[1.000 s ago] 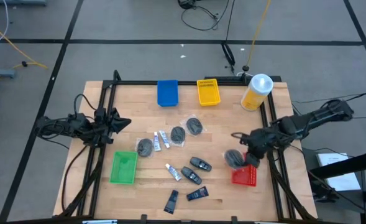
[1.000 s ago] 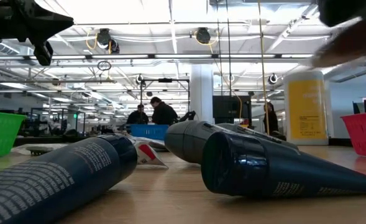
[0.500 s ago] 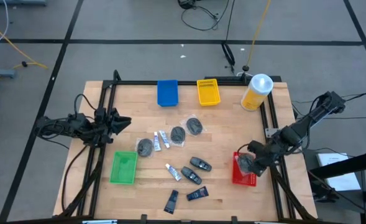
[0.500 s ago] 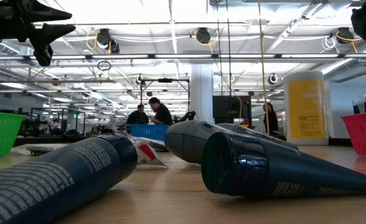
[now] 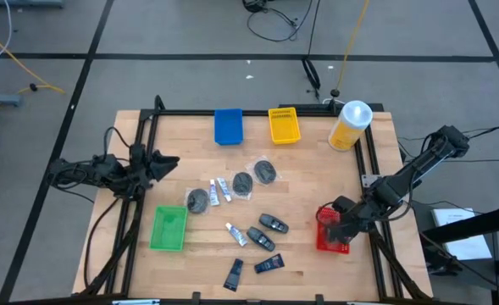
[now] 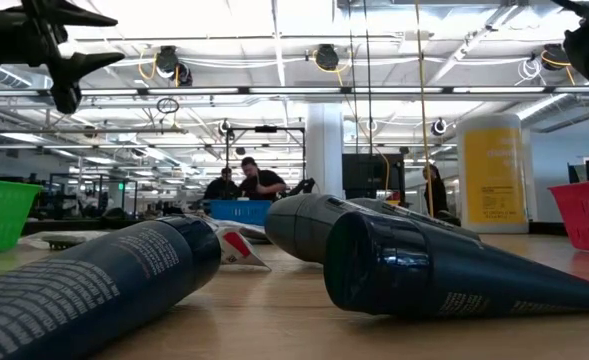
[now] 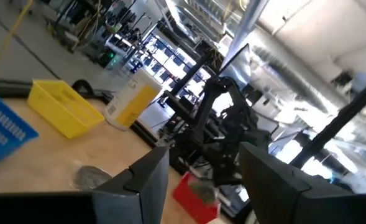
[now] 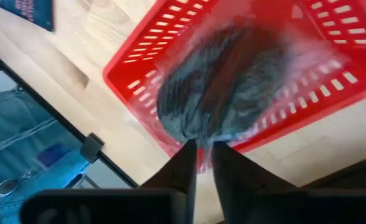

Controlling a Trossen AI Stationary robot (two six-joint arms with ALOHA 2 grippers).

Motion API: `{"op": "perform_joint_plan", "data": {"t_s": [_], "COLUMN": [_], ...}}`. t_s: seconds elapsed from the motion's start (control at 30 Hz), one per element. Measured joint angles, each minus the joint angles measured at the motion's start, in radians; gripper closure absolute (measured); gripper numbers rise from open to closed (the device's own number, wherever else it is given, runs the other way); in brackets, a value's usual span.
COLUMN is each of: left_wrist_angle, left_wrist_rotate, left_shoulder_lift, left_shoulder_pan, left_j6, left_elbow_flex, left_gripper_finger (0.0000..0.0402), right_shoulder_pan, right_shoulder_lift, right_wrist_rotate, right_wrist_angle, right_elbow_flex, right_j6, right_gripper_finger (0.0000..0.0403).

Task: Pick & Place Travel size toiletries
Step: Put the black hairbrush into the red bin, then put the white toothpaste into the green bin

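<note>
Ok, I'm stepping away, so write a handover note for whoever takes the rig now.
Right gripper: over the red tray, opening to release a bagged grey disc into it.
Left gripper: open, waiting at the table's left edge.
Done: nothing else visibly down in any tray.
Left: three discs, white tubes, black ovals and dark tubes mid-table.

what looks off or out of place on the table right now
Mostly the yellow bottle: it sits on the table's far right corner, overhanging the frame rail. The loose toiletries lie scattered mid-table at mixed angles. The right gripper is releasing a bagged dark disc into the red tray.
</note>
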Motion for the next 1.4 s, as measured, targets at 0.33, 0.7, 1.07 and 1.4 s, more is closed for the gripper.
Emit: {"op": "perform_joint_plan", "data": {"t_s": [0.33, 0.7, 1.07, 1.4], "left_wrist_angle": [0.031, 0.204, 0.125, -0.291], "left_wrist_rotate": [0.016, 0.047, 0.036, 0.018], "left_shoulder_lift": [0.049, 0.296, 0.498, 0.733], "left_shoulder_pan": [0.0, 0.0, 0.0, 0.0], "left_j6": [-0.11, -0.248, -0.378, -0.7], "left_elbow_flex": [0.0, 0.0, 0.156, 0.385], "left_gripper_finger": [0.0251, 0.0266, 0.0266, 0.0266], "right_shoulder_pan": [-0.009, -0.028, -0.18, -0.266], "right_shoulder_lift": [-0.039, -0.183, -0.202, -0.206], "right_wrist_rotate": [0.032, 0.679, 0.863, 0.858], "right_wrist_angle": [0.022, 0.247, 0.602, 0.644], "right_elbow_flex": [0.0, 0.0, 0.0, 0.0], "right_j6": [0.041, -0.128, -0.628, -0.838], "right_gripper_finger": [0.0264, 0.0281, 0.0284, 0.0285]}}
